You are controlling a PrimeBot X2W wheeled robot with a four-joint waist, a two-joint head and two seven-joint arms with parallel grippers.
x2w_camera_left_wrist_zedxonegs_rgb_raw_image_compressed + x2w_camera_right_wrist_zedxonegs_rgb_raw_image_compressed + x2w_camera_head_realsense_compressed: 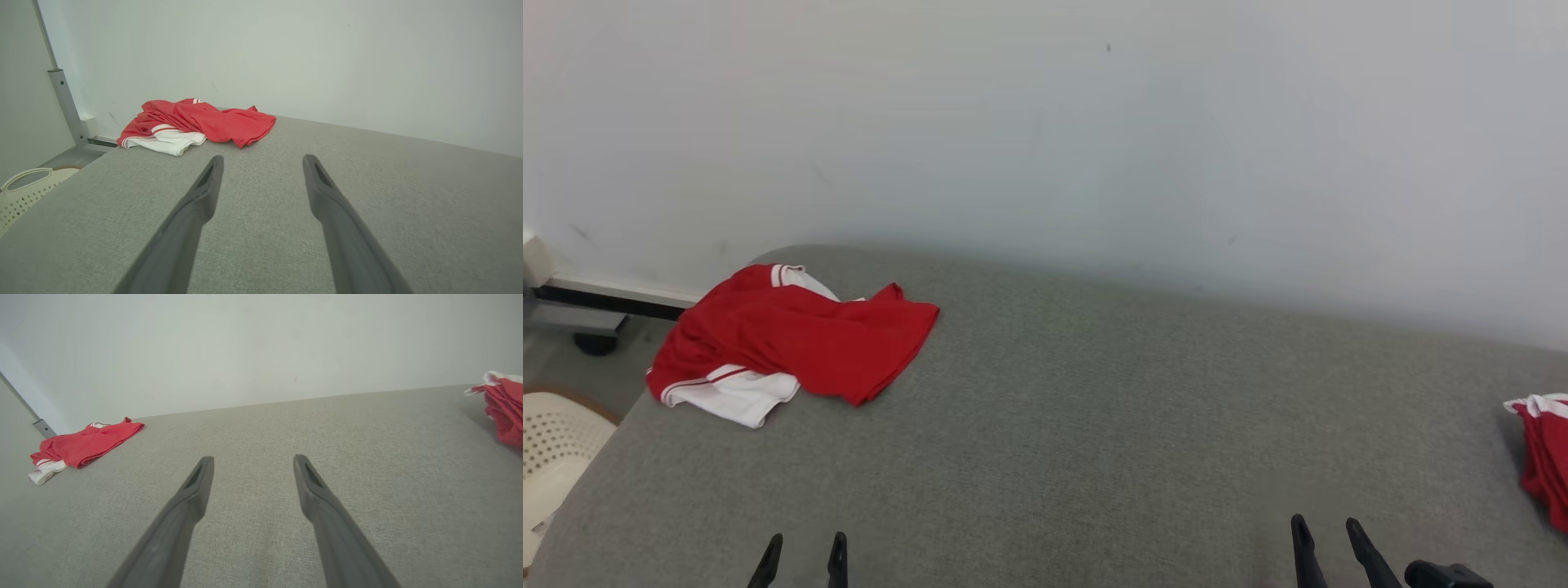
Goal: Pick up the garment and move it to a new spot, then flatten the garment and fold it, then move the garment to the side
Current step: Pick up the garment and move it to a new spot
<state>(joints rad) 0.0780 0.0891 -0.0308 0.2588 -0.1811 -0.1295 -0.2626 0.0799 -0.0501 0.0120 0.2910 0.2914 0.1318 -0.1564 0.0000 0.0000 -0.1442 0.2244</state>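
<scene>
A: State of the left fingers?
B: Spread wide, gripping nothing, poised over the grey bench.
A: And the right fingers?
B: Likewise spread wide, empty, touching no cloth.
A: Place and look of the garment?
B: Crumpled in the upper left of the head view, at the bench's far left corner. Red with white striped trim, well apart from both. Second red heap at the right edge.

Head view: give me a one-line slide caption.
Crumpled red-and-white garment far left on the grey table; left hand and right hand open, empty, at the near edge.
</scene>
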